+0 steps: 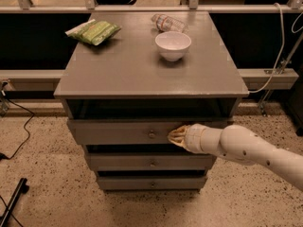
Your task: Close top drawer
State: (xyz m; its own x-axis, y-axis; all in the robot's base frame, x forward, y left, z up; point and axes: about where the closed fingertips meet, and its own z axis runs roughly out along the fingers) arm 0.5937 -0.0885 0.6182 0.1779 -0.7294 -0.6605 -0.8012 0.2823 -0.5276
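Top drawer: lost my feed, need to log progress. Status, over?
Gripper against the top drawer front, just right of its knob. Drawer partly out, dark gap above the panel. No obstruction visible.

Matt grey wood on the top drawer [113, 132] – small metal knob [151, 135] at its centre. Against that front, just right of the knob, a yellowish gripper [176, 136] on a smooth white plastic arm [246, 148]. Glossy white bowl [173, 45], shiny green bag [94, 31].

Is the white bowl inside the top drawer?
No, the bowl stands on the cabinet top; the tool touches the top drawer.
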